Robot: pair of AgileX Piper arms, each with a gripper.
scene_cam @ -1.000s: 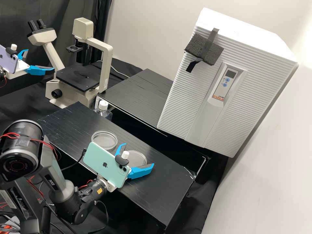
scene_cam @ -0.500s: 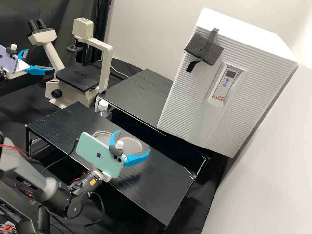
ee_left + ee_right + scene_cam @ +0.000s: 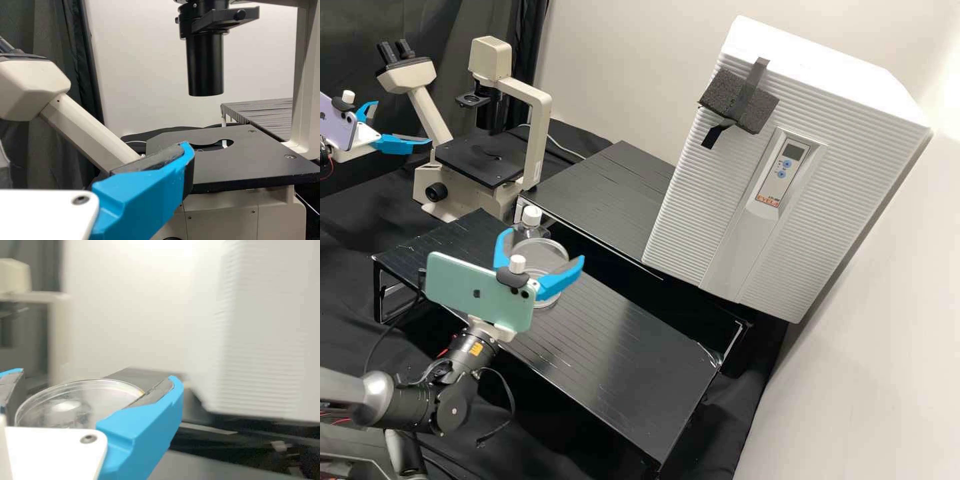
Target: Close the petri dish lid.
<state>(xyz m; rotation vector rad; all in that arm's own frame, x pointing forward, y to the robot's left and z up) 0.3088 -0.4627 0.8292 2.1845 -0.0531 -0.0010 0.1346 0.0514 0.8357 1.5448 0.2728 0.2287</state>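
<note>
1 lid (image 3: 543, 256) in right end effector (image 3: 546, 245) above dish (image 3: 549, 303), near stand edge (image 3: 640, 315).

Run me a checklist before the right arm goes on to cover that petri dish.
1. Lid between the right gripper's fingers: ok.
2. Dish base on the black stand: ok.
3. Lid seated on the base: not ok, it is held up off it.
4. Lid centred over the base: cannot tell, as lid and gripper hide part of the base.
5. White-capped bottle clear of the lid: cannot tell, they overlap in the high view.
6. Left gripper away from the dish, near the microscope: ok.
</note>
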